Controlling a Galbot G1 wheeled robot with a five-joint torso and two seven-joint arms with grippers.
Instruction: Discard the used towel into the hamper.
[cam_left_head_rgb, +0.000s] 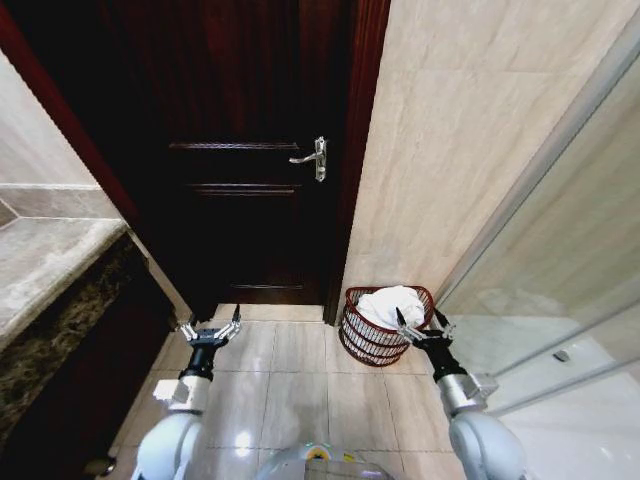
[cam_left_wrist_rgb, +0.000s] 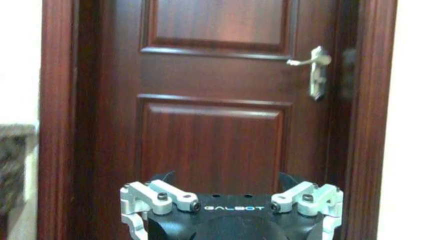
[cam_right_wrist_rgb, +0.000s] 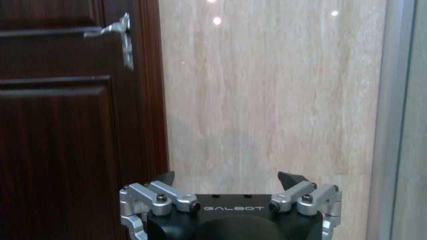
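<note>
A white towel (cam_left_head_rgb: 390, 304) lies bunched inside the hamper (cam_left_head_rgb: 367, 338), a dark reddish-brown wire basket on the floor by the wall corner. My right gripper (cam_left_head_rgb: 422, 324) hovers open at the hamper's near right rim, empty, just beside the towel. Over the floor tiles to the left, my left gripper (cam_left_head_rgb: 210, 329) is held open with nothing in it. In the wrist views the left gripper (cam_left_wrist_rgb: 230, 181) faces the door and the right gripper (cam_right_wrist_rgb: 230, 179) faces the tiled wall; both hold nothing.
A dark wooden door (cam_left_head_rgb: 250, 150) with a silver handle (cam_left_head_rgb: 312, 157) stands shut ahead. A stone counter (cam_left_head_rgb: 45, 260) runs along the left. A glass shower partition (cam_left_head_rgb: 560, 270) is on the right, beside the beige tiled wall (cam_left_head_rgb: 450, 130). Tiled floor (cam_left_head_rgb: 290, 390) lies between my arms.
</note>
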